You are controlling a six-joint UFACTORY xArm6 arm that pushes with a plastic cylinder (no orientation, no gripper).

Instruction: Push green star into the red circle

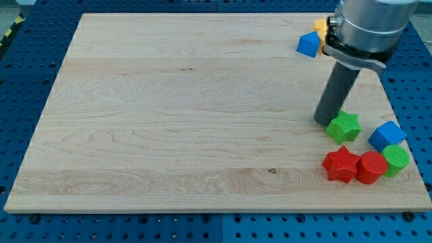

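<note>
The green star [344, 126] lies flat on the desk [182, 115] near the view's right edge, in the lower half. It has no long axis, its arms spreading evenly, and I cannot tell which way any one arm points beyond one aimed roughly at the view's top. My tip [322, 122] rests on the desk just beside the star's upper-left side, touching it or nearly so. The arm carries no jaws, only the dark rod, so nothing is gripped.

The red circle [370, 167] sits below the star and slightly toward the view's right, near but apart from it. A red star [340, 164] touches the circle's left side, directly under the green star. A green cylinder [396, 160] presses against the circle's right side, and a blue cube [387, 136] stands just above that cylinder, to the right of the green star.

At the view's top right, a blue block [308, 44] lies beside a yellow block [320, 26], which is partly hidden by the arm.
</note>
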